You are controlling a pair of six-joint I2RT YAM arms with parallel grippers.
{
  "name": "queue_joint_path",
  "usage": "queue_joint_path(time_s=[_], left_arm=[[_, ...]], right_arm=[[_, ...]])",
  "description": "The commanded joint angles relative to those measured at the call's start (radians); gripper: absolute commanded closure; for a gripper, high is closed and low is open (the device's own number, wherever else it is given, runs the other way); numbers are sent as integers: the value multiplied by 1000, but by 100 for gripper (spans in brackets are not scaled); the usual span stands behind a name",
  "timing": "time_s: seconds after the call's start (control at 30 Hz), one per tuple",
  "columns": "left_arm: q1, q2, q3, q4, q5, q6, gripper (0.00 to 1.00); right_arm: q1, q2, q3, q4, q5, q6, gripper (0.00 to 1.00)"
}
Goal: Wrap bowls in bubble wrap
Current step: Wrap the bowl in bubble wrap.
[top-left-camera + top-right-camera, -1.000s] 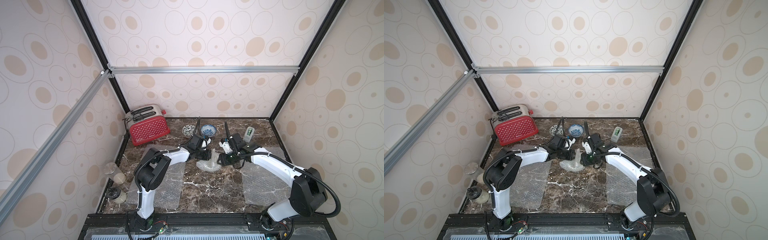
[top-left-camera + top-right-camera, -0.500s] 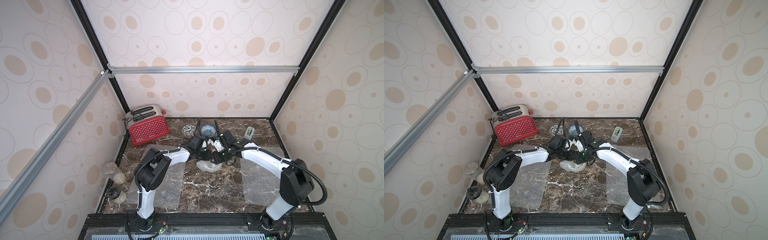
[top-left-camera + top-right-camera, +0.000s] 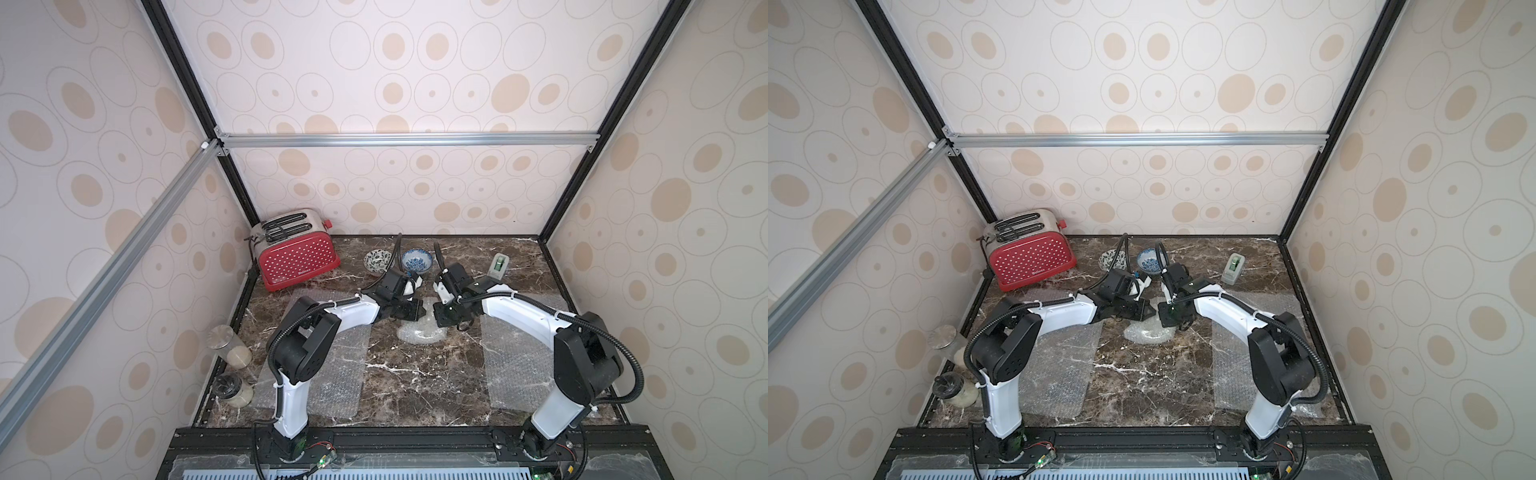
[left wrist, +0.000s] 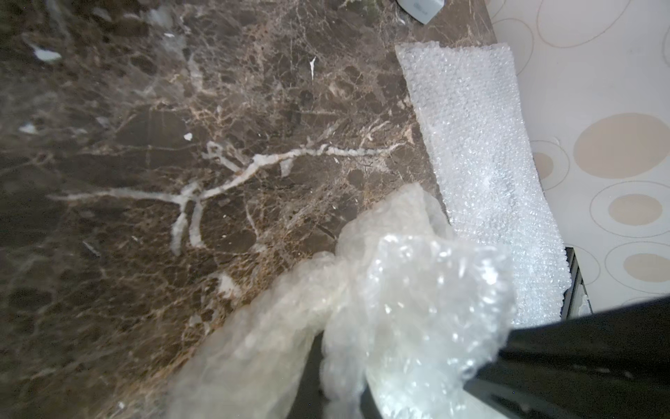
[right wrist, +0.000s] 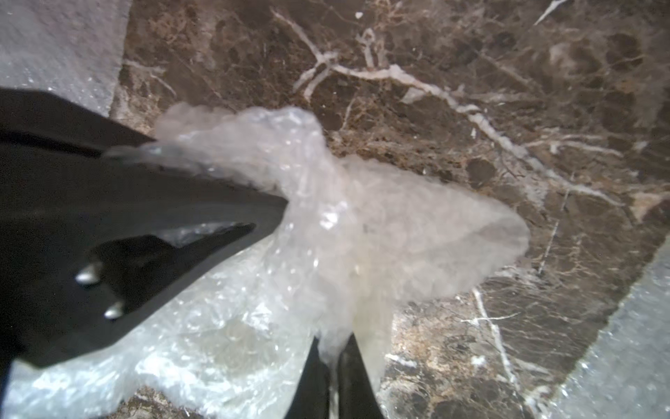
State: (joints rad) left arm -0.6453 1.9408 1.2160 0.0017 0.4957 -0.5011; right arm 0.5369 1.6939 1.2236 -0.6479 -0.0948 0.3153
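Note:
A crumpled bundle of bubble wrap [image 3: 422, 332] [image 3: 1148, 332] lies mid-table between both arms. My left gripper [image 3: 417, 311] [image 3: 1147, 309] is shut on a bunched fold of it [image 4: 398, 290]. From the opposite side my right gripper [image 3: 438, 318] [image 5: 335, 373] is shut on another fold [image 5: 344, 217], pinched between its dark fingers [image 5: 357, 384]. A pale curved surface shows through the wrap in the left wrist view. A black-leaf bowl [image 3: 378, 261] [image 3: 1113, 259] and a blue-patterned bowl [image 3: 417, 261] [image 3: 1148, 261] stand bare near the back wall.
Flat bubble wrap sheets lie under the left arm [image 3: 332, 374] and the right arm [image 3: 519, 365]. A red toaster [image 3: 297, 253] stands at the back left, a tape dispenser [image 3: 500, 266] at the back right. Two jars [image 3: 228, 347] stand along the left edge.
My right gripper reached in toward the left gripper and closed on the wrap. The left gripper kept its hold and place.

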Motion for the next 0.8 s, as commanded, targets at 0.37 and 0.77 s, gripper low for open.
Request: queue_joint_path(time_s=[0.37, 0.77], left_arm=[[-5, -46, 0, -37, -19, 19, 93], [-7, -48, -1, -32, -17, 15, 93]], right_arm=[[-7, -104, 16, -64, -30, -7, 69], [24, -105, 41, 10, -96, -30, 71]])
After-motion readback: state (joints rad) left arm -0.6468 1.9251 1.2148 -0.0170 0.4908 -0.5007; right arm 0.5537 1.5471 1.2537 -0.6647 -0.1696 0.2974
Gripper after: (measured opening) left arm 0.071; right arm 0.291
